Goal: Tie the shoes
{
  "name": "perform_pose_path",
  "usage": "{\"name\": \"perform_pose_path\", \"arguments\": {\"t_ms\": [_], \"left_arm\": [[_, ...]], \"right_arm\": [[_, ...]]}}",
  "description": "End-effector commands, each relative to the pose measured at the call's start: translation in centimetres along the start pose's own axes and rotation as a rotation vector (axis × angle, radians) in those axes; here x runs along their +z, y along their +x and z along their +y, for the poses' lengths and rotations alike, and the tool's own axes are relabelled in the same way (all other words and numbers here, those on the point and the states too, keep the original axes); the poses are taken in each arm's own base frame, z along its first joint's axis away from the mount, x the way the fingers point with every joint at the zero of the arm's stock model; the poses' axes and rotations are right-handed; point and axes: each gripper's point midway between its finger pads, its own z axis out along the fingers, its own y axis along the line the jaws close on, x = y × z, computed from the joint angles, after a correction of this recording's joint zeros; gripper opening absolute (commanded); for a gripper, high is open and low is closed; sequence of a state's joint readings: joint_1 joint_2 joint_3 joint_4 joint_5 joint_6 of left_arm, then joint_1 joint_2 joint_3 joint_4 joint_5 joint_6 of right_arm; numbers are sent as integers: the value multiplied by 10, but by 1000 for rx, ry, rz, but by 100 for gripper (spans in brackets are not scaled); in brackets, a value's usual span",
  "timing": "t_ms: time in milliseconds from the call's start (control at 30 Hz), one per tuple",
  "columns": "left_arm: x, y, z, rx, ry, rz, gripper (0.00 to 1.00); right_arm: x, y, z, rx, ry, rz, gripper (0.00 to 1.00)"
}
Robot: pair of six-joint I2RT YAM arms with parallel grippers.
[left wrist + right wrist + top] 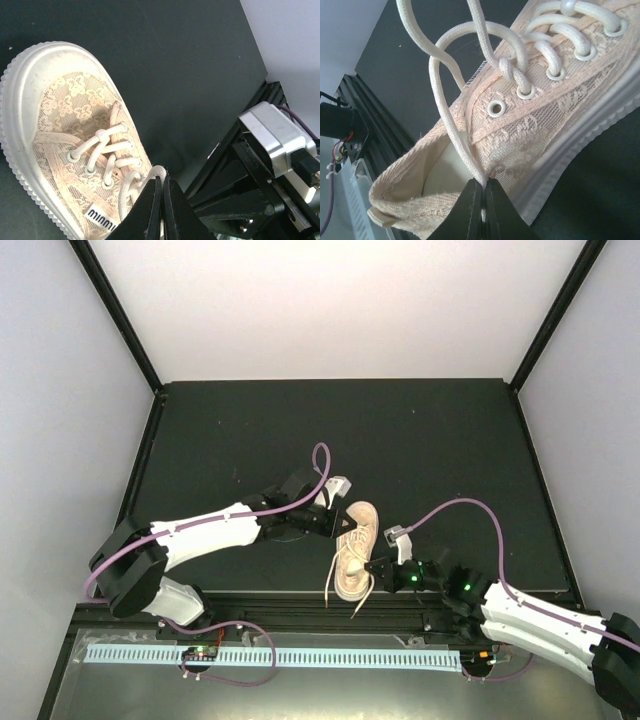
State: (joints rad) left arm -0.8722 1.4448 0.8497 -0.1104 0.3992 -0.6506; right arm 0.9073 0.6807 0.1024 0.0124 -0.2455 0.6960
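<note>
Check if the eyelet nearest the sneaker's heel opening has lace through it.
No, that eyelet on the sneaker is empty; the lace starts at the next one.

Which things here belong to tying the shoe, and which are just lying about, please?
For the job:
- sneaker
- laces
- left gripper, shut on a lace
- right gripper, shut on a lace

Just there:
- mat
- purple cables
- perforated strip

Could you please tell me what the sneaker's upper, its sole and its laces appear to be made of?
The upper looks like lace-patterned fabric, matte beige-pink; a floral weave shows. The sole is probably rubber, off-white with a slight sheen, ribbed along its edge. The laces are likely woven cotton or synthetic cord, cream and matte; the braid texture is visible.
</note>
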Motion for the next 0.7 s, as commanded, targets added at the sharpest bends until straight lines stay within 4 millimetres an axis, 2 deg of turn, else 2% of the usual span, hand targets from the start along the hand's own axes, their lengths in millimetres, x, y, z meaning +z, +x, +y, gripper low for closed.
{"name": "perform_pose_path", "arguments": {"t_ms": [0,133,333,467,667], "left_arm": [[-10,-12,-12,52,32,-55,2],[-11,-10,-12,62,34,-52,2],[-10,-8,-10,68,29,-48,2],[-9,-9,-9,68,27,-49,2],[-10,-9,-7,66,16,-53,1]], "right_arm": [[-8,-16,-8,17,87,-63,3],[-19,-30,-17,24,176,-112,2],[-26,-42,-13,-8,200,-135,4],[-16,-32,-6,-31,150,-75,3],[6,-9,15,-57,15,92,2]]}}
